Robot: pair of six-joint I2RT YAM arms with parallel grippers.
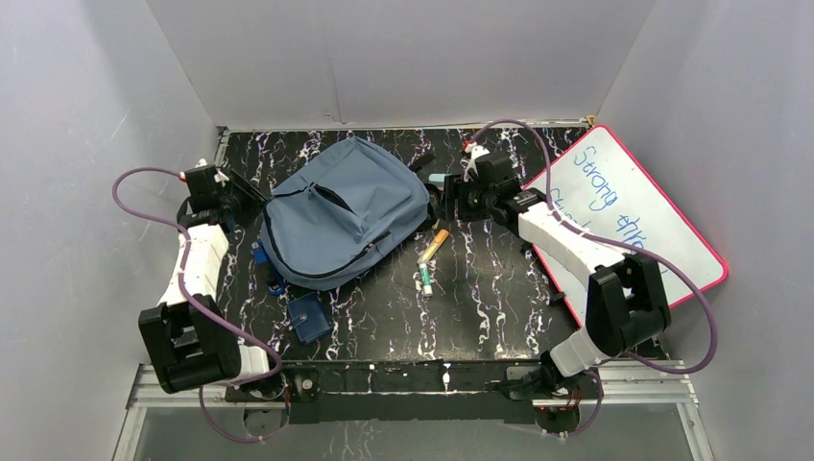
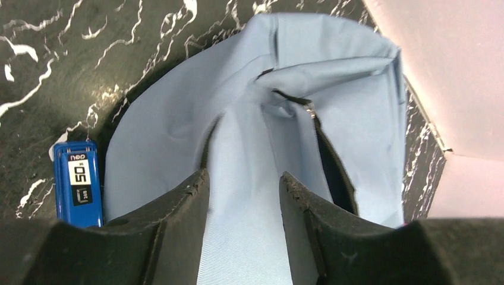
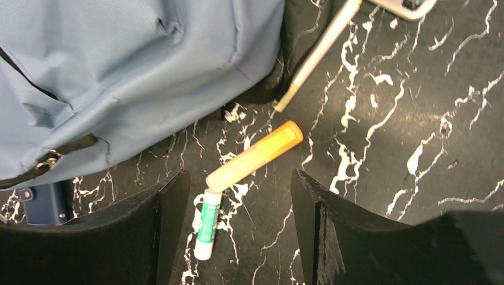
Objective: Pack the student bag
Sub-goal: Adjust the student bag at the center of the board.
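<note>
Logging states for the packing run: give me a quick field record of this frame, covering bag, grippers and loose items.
student bag: lying on table, a zipper partly open
left gripper: partly open at a fold of bag fabric
right gripper: open, above orange highlighter
loose on table: green-white stick, pen, dark-blue pouch, blue box
</note>
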